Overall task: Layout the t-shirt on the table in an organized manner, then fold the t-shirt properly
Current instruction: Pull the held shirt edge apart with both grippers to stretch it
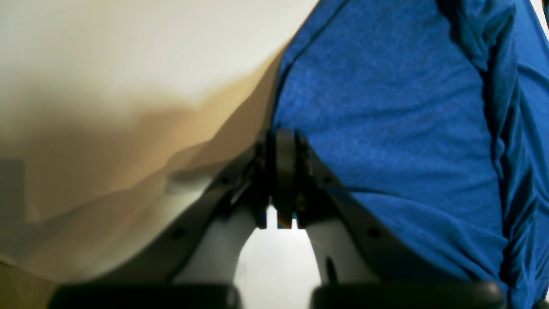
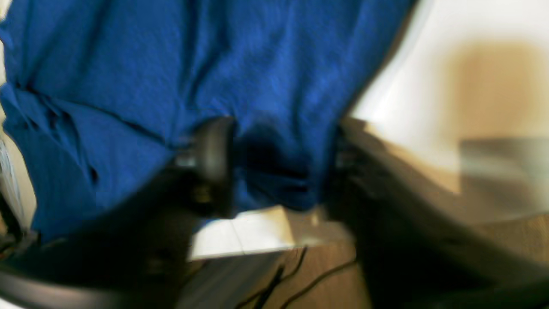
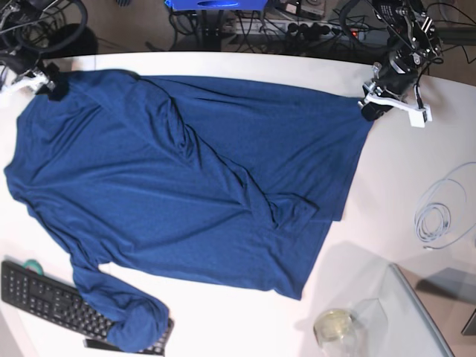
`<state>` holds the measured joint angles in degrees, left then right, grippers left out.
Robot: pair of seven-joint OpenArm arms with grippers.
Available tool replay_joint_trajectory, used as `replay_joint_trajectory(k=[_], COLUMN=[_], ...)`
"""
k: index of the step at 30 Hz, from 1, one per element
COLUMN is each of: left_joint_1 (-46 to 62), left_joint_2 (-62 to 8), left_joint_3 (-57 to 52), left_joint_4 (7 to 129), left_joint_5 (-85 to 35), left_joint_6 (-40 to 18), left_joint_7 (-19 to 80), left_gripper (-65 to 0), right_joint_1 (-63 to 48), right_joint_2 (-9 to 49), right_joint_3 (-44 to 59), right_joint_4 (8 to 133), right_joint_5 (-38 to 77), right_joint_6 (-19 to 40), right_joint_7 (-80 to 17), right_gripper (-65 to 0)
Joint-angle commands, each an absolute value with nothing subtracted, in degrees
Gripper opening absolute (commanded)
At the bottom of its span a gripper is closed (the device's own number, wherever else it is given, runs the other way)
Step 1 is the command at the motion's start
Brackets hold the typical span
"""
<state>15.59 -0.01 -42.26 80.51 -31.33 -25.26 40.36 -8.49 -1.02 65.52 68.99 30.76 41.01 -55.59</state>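
— Where's the t-shirt (image 3: 186, 186)?

— Spread across the white counter (image 3: 387, 193), dark blue, mostly open but creased. Diagonal ridge of bunched cloth running from the upper middle down toward the centre. One sleeve trailing off at the near left, its cuff lying on a black keyboard (image 3: 44, 297).

— And the left gripper (image 1: 283, 137)?

— At the far right corner of the cloth in the base view. From its wrist camera, jaws pressed together right at the cloth's edge — shut on the t-shirt, fabric filling the frame to one side, bare counter to the other.

— Right gripper (image 2: 279, 167)?

— At the far left corner of the shirt in the base view (image 3: 44, 82). Wrist picture badly blurred. Jaws standing apart with a fold of blue cloth between them; cannot tell whether actually pinching it or only straddling it. Counter edge and some cables (image 2: 296, 274) visible below.

— Anything else on the counter?

— A coil of pale cable (image 3: 439, 216) at the right, well apart from the shirt. A clear glass jar (image 3: 335, 327) near the front, just beside a glass panel (image 3: 416, 312). Shirt hem ending a little short of both.
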Motion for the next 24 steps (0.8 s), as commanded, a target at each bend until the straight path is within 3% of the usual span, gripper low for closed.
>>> replay_joint_trajectory(k=[1, 2, 3, 5, 9, 16, 24], left_joint_1=[15.69, 15.69, 15.78, 16.75, 19.21, 22.73, 22.99], left_joint_2=[-0.48, -0.48, -0.48, -0.48, 0.48, 1.01, 1.01], left_joint_3=[-42.33, -42.33, -42.33, -42.33, -42.24, -42.33, -42.86], left_joint_4=[81.45, 81.45, 81.54, 82.07, 87.78, 99.12, 101.58], left_joint_5=[-32.04, -32.04, -32.04, -32.04, -32.04, -32.04, -32.04], left_joint_6=[-25.36, -25.36, -25.36, -25.36, -25.36, -25.27, -25.27], left_joint_7=[39.69, 39.69, 39.69, 39.69, 39.69, 39.87, 47.87], left_gripper=[-65.0, -65.0, -65.0, -65.0, -65.0, -65.0, -65.0], right_joint_1=[-9.19, -9.1, -9.1, -9.01, -8.92, -8.04, -5.58], right_joint_2=[-1.45, -1.36, -1.27, -1.01, -0.92, -1.45, -0.92], right_joint_3=[65.8, 65.8, 65.89, 65.89, 65.89, 65.89, 70.46], right_joint_4=[69.05, 69.14, 69.14, 69.14, 72.31, 88.84, 92.44], right_joint_5=[27.3, 27.3, 27.3, 27.3, 27.3, 27.38, 27.21], right_joint_6=[40.0, 40.0, 40.0, 40.0, 40.0, 39.96, 34.95], right_joint_7=[-58.68, -58.68, -58.68, -58.68, -60.88, -71.43, -78.64], right_gripper=[-53.3, -62.0, -65.0, -62.9, -64.8, -64.8, -64.8])
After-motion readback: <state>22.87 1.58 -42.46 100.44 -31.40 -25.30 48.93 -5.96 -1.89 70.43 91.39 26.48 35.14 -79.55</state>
